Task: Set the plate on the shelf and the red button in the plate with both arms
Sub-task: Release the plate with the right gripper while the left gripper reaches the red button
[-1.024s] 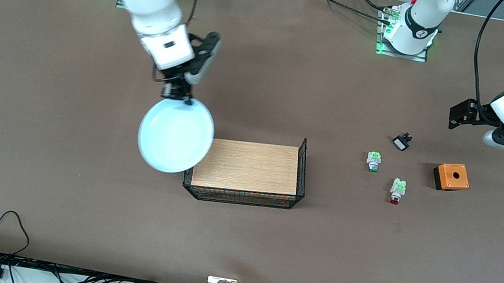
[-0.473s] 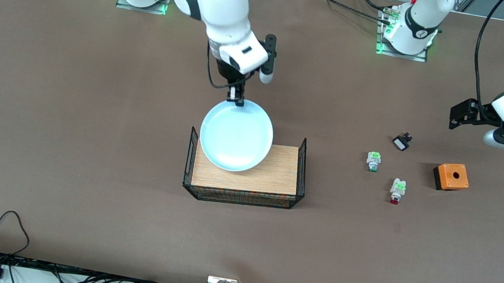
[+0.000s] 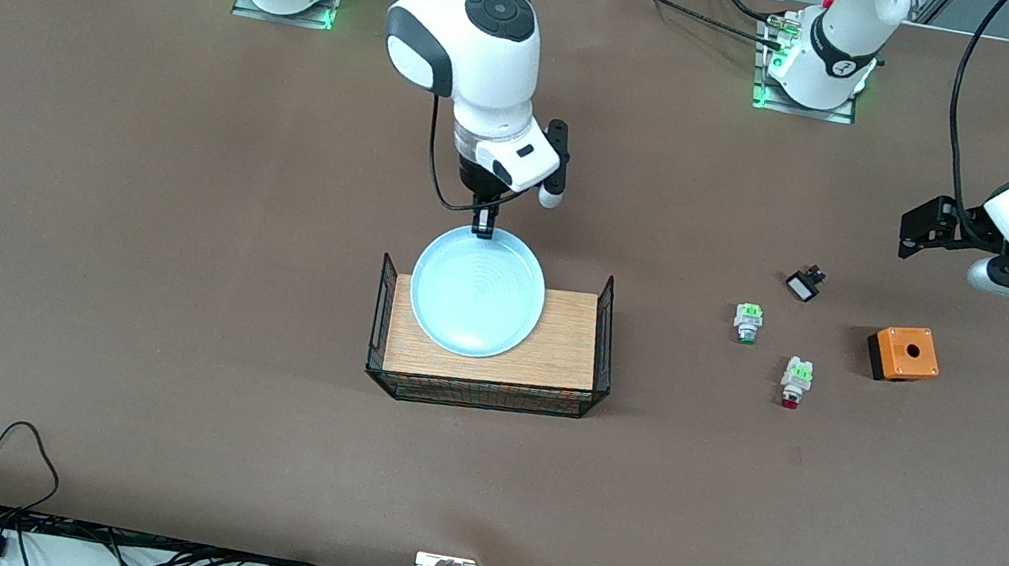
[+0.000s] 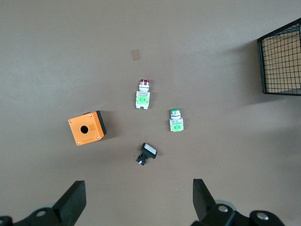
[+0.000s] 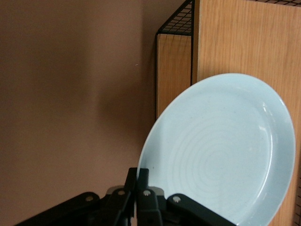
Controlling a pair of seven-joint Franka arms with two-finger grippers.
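Note:
The pale light-blue plate [image 3: 478,291] is over the wooden floor of the black wire basket [image 3: 602,339], its rim pinched by my right gripper [image 3: 483,227], which is shut on it. The right wrist view shows the plate [image 5: 225,150] tilted, with the gripper [image 5: 143,175] clamped on its edge. The red button [image 3: 795,378], white and green with a red cap, lies on the table toward the left arm's end; it also shows in the left wrist view [image 4: 143,95]. My left gripper [image 4: 138,202] is open and empty, held above the table near the small parts.
A like button with a green tip [image 3: 747,322], a small black part [image 3: 804,285] and an orange box with a hole [image 3: 903,352] lie around the red button. The basket has upright wire ends and a low wire front.
My right arm has swung the plate from beside the basket to over its wooden floor and lowered it. The left arm has barely moved.

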